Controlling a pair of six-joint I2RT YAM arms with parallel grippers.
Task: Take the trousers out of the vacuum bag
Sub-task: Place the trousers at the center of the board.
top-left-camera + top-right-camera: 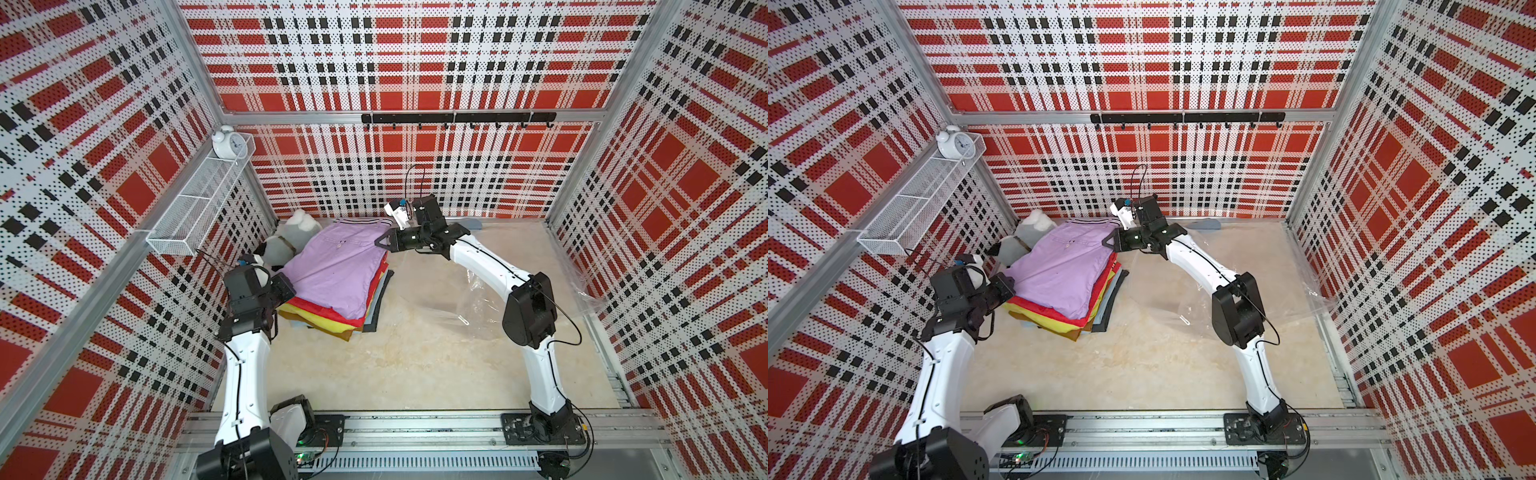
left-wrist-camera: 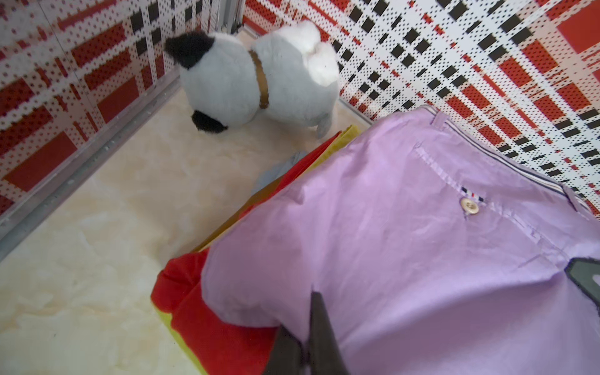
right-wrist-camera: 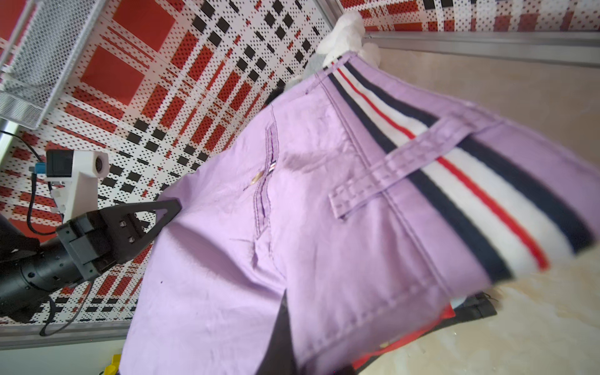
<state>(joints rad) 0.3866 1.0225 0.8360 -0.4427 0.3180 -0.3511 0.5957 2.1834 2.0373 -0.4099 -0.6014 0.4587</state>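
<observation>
Step in hand: by the look of it, laying the lilac trousers down on top of the stack; the stack already lies outside the plastic.
Trousers (image 1: pixel 336 270): folded cloth trousers in a stack, lilac on top with a navy, white and red striped waistband, over red, yellow-green, mustard-brown, light blue and charcoal-black layers. They lie at the far left of the pale marbled bench (image 1: pixel 415 365).
Vacuum bag (image 1: pixel 469 299): large clear crinkly plastic bag, lying slack on the right of the bench beneath the right arm, apart from the stack.
Left gripper (image 2: pixel 306 324): clenched, pinching the lilac top layer at the stack's near left corner.
Right gripper (image 1: pixel 380 241): clenched on the lilac layer's edge at the waistband end, at the stack's far right.
Relation: the two grippers hold opposite corners of the top layer, with the stack between them. The lower layers appear not to be held.
Technique: move both arms together and level, keeping the cloth lightly taut, so that the top layer neither sags nor slides off the stack.
Neighbour: grey-white plush toy (image 2: pixel 253 74) with a brown collar, just beside the stack's far left side; best left undisturbed.
</observation>
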